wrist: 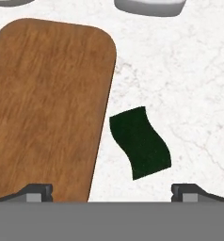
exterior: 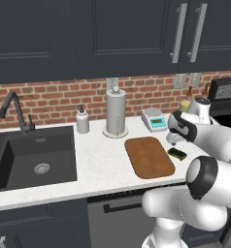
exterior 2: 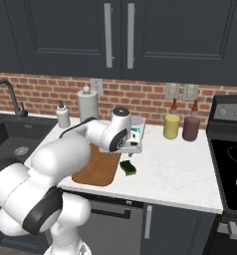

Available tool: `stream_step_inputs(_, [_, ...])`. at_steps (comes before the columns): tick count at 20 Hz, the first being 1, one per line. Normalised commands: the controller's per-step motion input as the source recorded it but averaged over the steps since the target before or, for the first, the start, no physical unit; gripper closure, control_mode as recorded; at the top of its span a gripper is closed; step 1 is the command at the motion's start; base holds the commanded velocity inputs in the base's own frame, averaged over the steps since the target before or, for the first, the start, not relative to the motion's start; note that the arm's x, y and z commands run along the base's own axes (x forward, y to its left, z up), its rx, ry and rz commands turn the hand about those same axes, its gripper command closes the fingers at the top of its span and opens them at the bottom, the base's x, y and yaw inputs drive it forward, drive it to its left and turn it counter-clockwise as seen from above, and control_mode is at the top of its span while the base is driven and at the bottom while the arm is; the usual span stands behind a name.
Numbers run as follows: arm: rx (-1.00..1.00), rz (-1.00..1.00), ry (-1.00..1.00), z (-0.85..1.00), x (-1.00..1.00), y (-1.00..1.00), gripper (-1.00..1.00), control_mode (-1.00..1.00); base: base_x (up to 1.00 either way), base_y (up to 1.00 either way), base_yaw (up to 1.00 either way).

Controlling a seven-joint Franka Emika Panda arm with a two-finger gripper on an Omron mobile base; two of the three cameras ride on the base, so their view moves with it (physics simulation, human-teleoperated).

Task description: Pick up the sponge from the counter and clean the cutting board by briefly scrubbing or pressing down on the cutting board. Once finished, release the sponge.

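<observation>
Sponge [wrist: 140, 142] is sitting dark-green side up on the counter [wrist: 189, 80], just beside the right long edge of the cutting board [wrist: 48, 103], not touching it as far as I can see. Counter's white speckled stone, with a black sink [exterior: 32, 155] and faucet [exterior: 13, 110] off to the left, brick backsplash, dark cabinets above. Left base view picks up a soap bottle [exterior: 82, 120], paper towel holder [exterior: 116, 112] and a little kitchen scale [exterior: 154, 119] along the wall. Right base view adds two bottles [exterior 2: 181, 126] and the black stovetop [exterior 2: 230, 164] that the left one mostly cuts off. Gripper [wrist: 111, 192] hangs right above the sponge, jaws spread wide, nothing in them and not touching anything.
</observation>
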Motion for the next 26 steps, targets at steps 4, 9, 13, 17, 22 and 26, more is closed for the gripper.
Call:
stream_step_inputs(4, [0.0,0.05,0.0,-0.09,0.14,0.0,-1.0,-1.0,0.0,0.0,0.0])
stream_step_inputs(9, [0.0,0.01,0.01,-0.04,0.01,0.0,-1.0,-1.0,0.0,0.0,0.0])
stream_step_inputs(13, [0.0,0.01,0.02,-0.16,0.0,0.0,-1.0,-1.0,0.0,0.0,0.0])
stream_step_inputs(17, [0.0,0.01,0.01,-0.18,0.0,0.0,-1.0,-1.0,0.0,0.0,0.0])
stream_step_inputs(22, [0.0,0.0,0.0,-0.2,0.0,0.0,-1.0,-1.0,0.0,0.0,0.0])
stream_step_inputs(26, [0.0,0.0,0.0,-0.18,0.0,0.0,-1.0,-1.0,0.0,0.0,0.0])
